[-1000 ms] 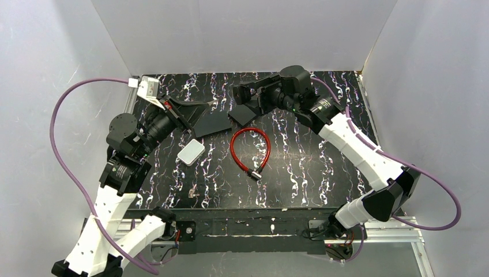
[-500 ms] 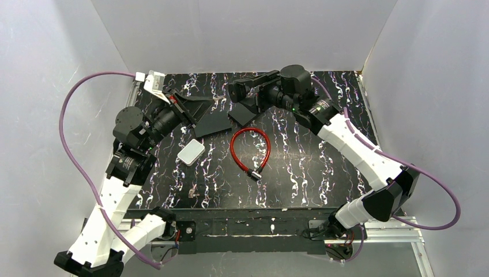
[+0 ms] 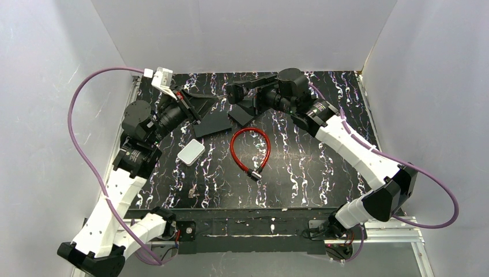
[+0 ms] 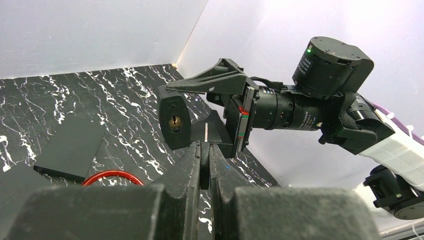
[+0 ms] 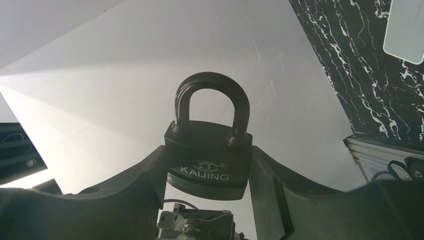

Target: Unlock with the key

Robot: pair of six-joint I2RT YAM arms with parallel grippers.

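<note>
1 padlock (image 4: 174, 119) clamped in right gripper (image 5: 209, 165) jaws | left gripper (image 4: 204, 156) jaws almost touching, contents cannot tell | 1 key (image 3: 193, 193) lying on table (image 3: 300, 167), near front edge, ungripped

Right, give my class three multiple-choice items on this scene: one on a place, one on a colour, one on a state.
1. The white box lies: A left of the red cable loop; B inside it; C right of it.
2. The padlock is: A red; B black; C white.
3. The right fingers are: A wide open; B shut on nothing; C shut on the padlock.
Answers: 1 A, the top view shows it left of the loop. 2 B, body and shackle are black. 3 C, the right wrist view shows both fingers pressing its sides.
</note>
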